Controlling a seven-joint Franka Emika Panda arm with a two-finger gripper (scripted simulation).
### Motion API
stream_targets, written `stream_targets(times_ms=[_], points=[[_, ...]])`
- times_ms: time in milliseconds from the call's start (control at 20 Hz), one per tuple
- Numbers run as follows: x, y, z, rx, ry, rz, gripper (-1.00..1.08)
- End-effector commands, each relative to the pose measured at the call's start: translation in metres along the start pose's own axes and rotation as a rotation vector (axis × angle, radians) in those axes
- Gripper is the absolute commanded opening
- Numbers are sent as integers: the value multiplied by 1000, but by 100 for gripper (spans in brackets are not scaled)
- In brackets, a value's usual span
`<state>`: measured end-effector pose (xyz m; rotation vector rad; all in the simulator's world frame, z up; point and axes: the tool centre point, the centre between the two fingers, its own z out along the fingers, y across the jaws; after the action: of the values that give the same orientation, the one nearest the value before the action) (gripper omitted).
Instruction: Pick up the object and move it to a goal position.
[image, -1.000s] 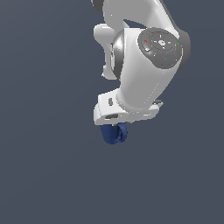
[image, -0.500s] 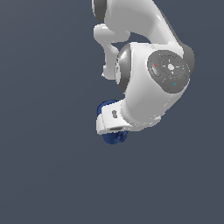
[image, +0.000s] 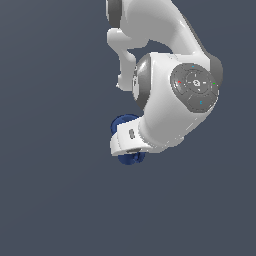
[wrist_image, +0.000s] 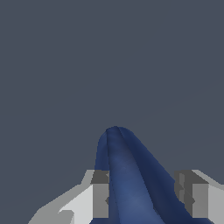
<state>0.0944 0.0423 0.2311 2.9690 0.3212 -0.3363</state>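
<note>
The object, a dark blue mug (wrist_image: 127, 179), sits between my two fingers in the wrist view, with a finger (wrist_image: 100, 194) on one side and the other finger (wrist_image: 192, 197) on the opposite side. My gripper (wrist_image: 146, 197) is open around the mug. In the exterior view the white arm covers most of the mug (image: 129, 159); only blue patches show above and below the white hand (image: 127, 142). The fingertips themselves are hidden there.
A plain dark grey surface (image: 50, 200) fills the background in both views. The large white arm link with a round grey cap (image: 196, 86) takes up the upper middle of the exterior view.
The arm's wrist link has shifted slightly down and toward the exterior view's right, while the mug has stayed in about the same spot. There is no grip on the mug yet.
</note>
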Motion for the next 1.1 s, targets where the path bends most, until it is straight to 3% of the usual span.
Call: stream_targets(times_ms=[0,200,1050], points=[[0,-2,0,-1,-2,-5,28],[0,-12,0,-6,-13,-30,28],[6,-14,11,-14,-23,-36,28]])
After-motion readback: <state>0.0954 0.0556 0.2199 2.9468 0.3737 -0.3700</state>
